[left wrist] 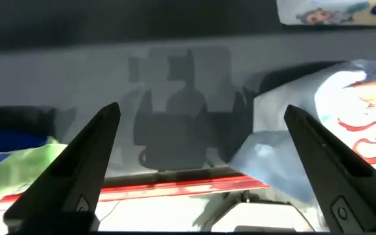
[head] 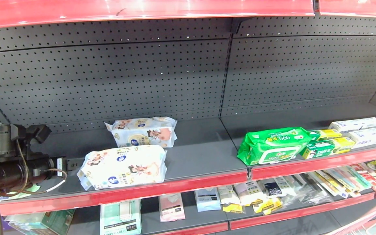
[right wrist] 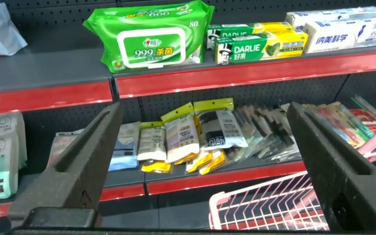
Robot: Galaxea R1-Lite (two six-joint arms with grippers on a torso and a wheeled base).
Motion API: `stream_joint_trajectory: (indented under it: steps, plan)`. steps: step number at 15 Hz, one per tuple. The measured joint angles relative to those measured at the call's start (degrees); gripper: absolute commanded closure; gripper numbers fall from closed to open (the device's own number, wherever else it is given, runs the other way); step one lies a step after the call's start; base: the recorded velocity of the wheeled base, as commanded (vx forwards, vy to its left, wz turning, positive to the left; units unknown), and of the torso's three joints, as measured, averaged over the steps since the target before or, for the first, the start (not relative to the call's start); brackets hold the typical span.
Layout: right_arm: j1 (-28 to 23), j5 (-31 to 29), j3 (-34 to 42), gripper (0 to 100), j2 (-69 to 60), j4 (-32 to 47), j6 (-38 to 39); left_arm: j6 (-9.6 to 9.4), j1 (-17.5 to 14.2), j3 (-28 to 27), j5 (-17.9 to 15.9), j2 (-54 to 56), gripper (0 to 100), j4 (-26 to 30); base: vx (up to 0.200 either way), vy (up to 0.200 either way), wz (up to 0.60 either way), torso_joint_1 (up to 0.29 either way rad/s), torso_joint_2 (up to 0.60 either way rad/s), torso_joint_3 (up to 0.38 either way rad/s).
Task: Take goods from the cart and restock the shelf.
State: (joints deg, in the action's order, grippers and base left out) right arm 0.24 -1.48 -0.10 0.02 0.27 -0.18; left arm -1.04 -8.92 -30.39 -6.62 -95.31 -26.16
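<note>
1. Progress: I'd call it partway. The shelf (head: 204,150) already has a front pack (head: 122,166) of white wipes near its red lip. A rear pack (head: 142,131) lies at about 1 o'clock from it, close to the back panel. Over at 3 o'clock there's a green pack (head: 269,145), with boxes (head: 325,143) just beside it.
2. What's left: there's plenty of bare shelf between the white packs and the green pack, and behind them too, so more stock could go in. The cart (right wrist: 266,205) shows as a wire corner low down under the right arm. I can't tell what's in it.
3. Left arm: it's lying low along the shelf at 9 o'clock from the front pack. The left end effector (left wrist: 202,109) is spread wide with nothing in it. The front pack's crimped end is right beside one finger, but I can't tell if they touch. My guess is that pack has just been set down.
4. Right arm: it's held out in front of the shelf, facing the green pack and the boxes. The right end effector (right wrist: 204,108) is wide open and empty too.
</note>
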Motion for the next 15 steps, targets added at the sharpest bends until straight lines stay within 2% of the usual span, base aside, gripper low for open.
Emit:
stream_joint_trajectory:
  steps: [7, 15]
  plan:
    - [0.0, 0.0, 0.0, 0, 0.02, 0.0, -0.02, -0.07, 2.17, -0.11, -0.05, -1.02, 0, -0.68, 0.0, 0.0, 0.0, 0.0, 0.0, 0.0]
    - [0.0, -0.02, 0.0, 0, 0.02, -0.02, 0.0, -0.11, 3.0, -0.11, -0.07, -1.17, 0, -1.28, 0.0, 0.0, 0.0, 0.0, 0.0, 0.0]
